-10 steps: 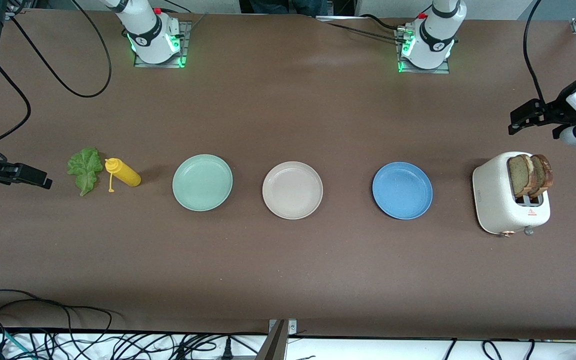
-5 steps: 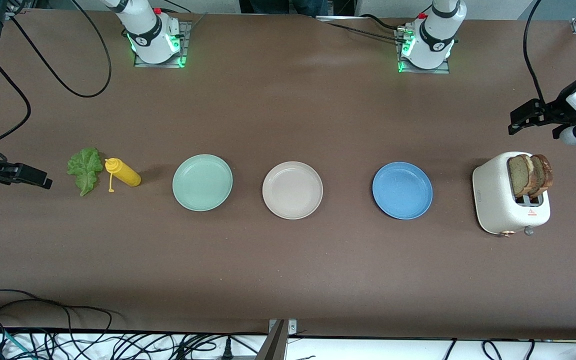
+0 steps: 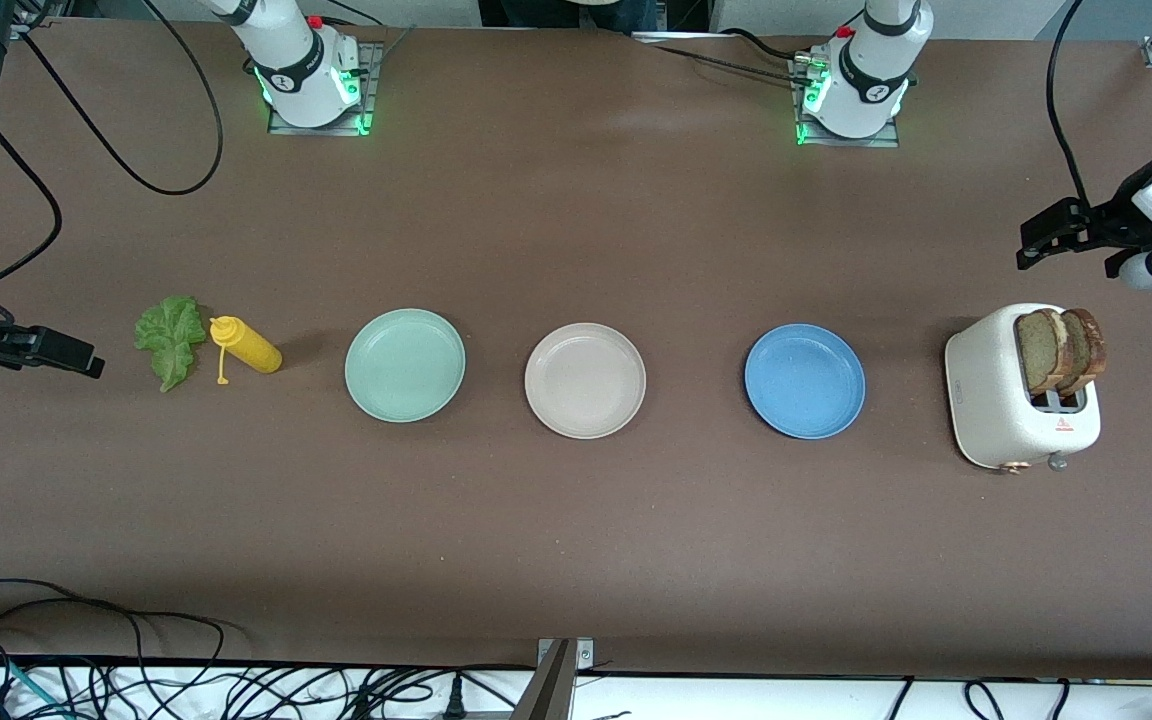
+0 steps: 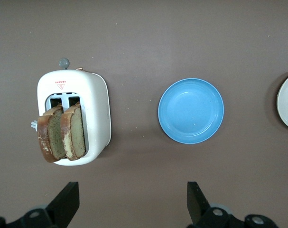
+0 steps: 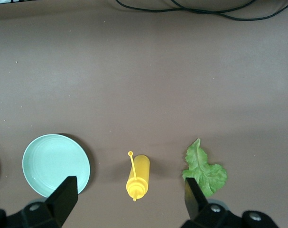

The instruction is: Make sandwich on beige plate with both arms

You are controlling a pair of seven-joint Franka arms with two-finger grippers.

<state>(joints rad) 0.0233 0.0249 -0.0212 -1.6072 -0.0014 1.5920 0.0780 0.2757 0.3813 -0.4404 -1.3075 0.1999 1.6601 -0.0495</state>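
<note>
Centrally, the beige plate sits bare between two plates. Both grippers, left and right, hover at the desk's ends, fingers apart.

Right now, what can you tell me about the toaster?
The toaster is a white, rounded box with a slightly speckled, matte shell. It sits on the brown table at the left arm's end, beside the blue plate. Two brown-crusted bread slices stick up out of its two top slots, leaning a little. A small grey knob pokes out of one end, and there is a tiny red mark on its top. Nothing else touches it.
</note>
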